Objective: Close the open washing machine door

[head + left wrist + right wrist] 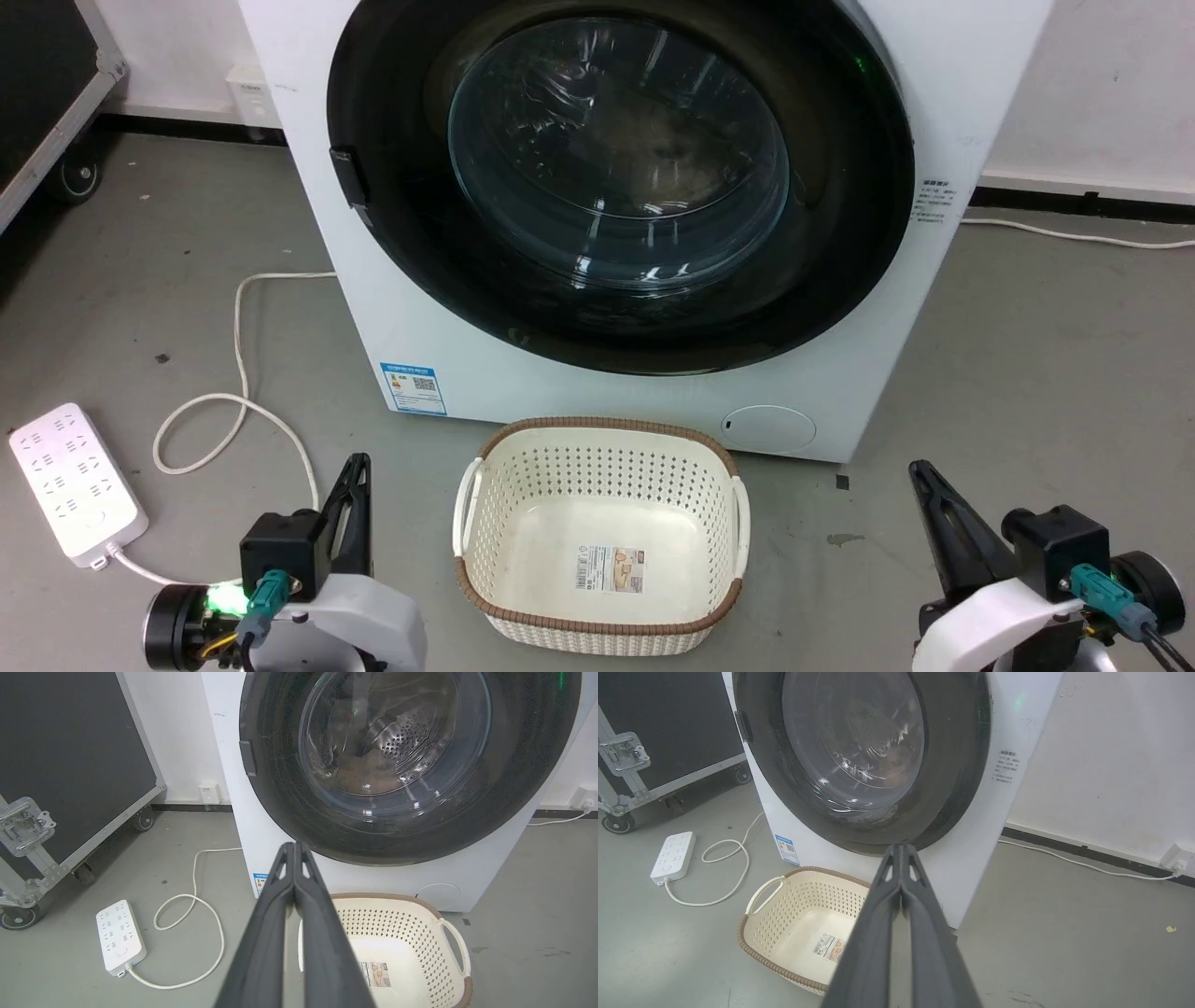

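**Door looks flush with the machine, both arms parked**

Left of the basket [607,426], the left gripper [358,464] rests low, fingers together. It is likely idle because the washing machine door [616,177], behind the basket, seems shut against the washing machine [560,373]. Right of the basket, the right gripper [920,469] is pinched together too. The left wrist view makes out the holed drum [406,742] through glass that the head view renders as reflections.

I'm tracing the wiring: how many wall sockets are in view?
2. One wall socket is low on the wall left of the washing machine; the other is right of it, a white cable running to it. The machine may hide more.
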`<state>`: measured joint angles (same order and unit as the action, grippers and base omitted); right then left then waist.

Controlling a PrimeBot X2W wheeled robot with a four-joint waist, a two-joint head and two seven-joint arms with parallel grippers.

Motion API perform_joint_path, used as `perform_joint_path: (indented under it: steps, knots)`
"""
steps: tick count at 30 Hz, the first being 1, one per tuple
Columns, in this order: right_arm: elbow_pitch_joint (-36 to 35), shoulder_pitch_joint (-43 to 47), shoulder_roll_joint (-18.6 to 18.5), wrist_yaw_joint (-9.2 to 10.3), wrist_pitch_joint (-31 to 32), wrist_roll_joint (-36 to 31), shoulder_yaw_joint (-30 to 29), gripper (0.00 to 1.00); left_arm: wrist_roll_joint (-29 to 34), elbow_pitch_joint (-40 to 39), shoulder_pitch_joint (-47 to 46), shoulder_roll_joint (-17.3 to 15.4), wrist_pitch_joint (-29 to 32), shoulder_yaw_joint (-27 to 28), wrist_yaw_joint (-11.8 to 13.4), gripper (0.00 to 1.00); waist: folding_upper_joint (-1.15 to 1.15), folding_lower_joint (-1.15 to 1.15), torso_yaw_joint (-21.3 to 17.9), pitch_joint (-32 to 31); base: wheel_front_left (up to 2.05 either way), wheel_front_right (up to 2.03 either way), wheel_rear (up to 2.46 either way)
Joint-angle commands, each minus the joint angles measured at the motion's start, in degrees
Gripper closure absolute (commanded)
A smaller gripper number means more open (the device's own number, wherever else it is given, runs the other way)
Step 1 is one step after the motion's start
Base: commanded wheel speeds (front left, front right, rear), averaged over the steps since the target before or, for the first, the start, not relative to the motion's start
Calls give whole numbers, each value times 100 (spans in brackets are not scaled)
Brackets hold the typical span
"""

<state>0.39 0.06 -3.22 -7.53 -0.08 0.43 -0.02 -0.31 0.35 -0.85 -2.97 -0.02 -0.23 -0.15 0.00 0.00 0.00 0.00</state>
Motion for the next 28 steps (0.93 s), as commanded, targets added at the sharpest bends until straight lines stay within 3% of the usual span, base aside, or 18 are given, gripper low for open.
perform_joint_path:
  steps: [1,28]
  knots:
    - [-39,-6,35,4,8,-43,2,100,31,-35,85,9,2,23,15,100,0,0,0,0,0,0,0]
    - [-39,-6,35,4,8,-43,2,100,31,-35,85,9,2,23,15,100,0,0,0,0,0,0,0]
